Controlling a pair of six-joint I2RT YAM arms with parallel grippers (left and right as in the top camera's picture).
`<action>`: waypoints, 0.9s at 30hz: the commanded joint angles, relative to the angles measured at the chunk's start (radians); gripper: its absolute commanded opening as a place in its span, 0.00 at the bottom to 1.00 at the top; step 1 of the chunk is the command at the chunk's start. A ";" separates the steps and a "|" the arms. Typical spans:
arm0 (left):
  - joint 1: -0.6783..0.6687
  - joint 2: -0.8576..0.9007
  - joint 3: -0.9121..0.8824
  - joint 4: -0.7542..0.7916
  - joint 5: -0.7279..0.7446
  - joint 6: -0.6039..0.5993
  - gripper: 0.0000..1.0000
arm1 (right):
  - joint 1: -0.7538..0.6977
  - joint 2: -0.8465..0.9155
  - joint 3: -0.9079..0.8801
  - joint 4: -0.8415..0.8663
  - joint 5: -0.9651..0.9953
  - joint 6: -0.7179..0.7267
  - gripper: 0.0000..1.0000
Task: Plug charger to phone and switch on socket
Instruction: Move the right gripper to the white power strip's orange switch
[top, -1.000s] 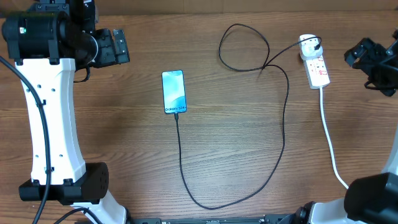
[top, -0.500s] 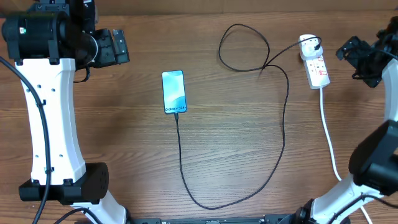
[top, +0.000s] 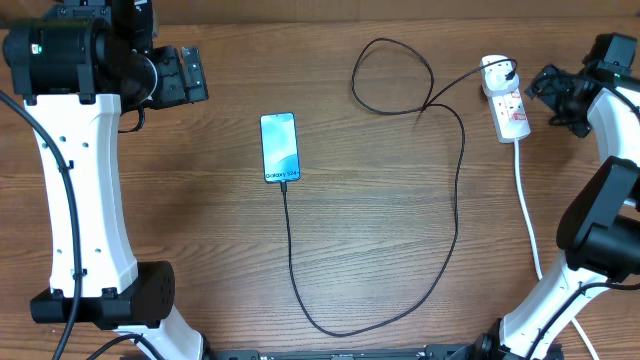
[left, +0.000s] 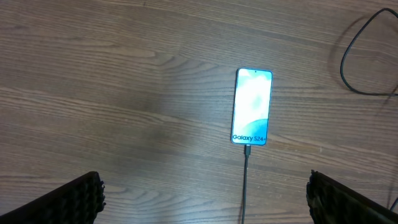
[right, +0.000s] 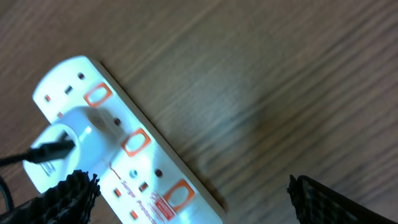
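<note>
Main change: the right gripper (top: 545, 97) had swung in from the far right edge over the last second and ended just beside the socket (top: 511, 108), on its right side, not touching as far as I could tell. In the right wrist view its fingers (right: 68, 199) stood wide apart with nothing between them, and the strip with its red-outlined switches (right: 135, 142) sat off to the left. I read that as lining up for the switch press, the step left to do. I couldn't tell whether any switch was already on.

The plug-in half looked done. The phone (top: 280, 148) lay flat left of centre, screen lit. The charger (top: 459, 200) ran from the phone's near edge, looped toward me, then went up the right side and into the white adapter (top: 497, 68) at the strip's far end. The left wrist view showed the tip seated in the phone.

Nothing else differed from the earlier frames: phone, cable loop, strip and thick white cord (top: 530, 230) were all in the same places. The left gripper (top: 185, 75) hadn't moved either. It was parked far left, well apart from the phone, with its fingers (left: 74, 199) spread wide and empty.
</note>
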 joint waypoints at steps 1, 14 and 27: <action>-0.002 -0.026 -0.001 0.000 -0.014 -0.003 0.99 | 0.018 0.027 0.012 0.025 0.028 -0.048 1.00; -0.002 -0.026 -0.001 0.000 -0.014 -0.003 1.00 | 0.041 0.106 0.012 0.062 0.071 -0.051 1.00; -0.002 -0.026 -0.001 0.000 -0.014 -0.003 0.99 | 0.040 0.138 0.012 0.103 0.091 -0.044 1.00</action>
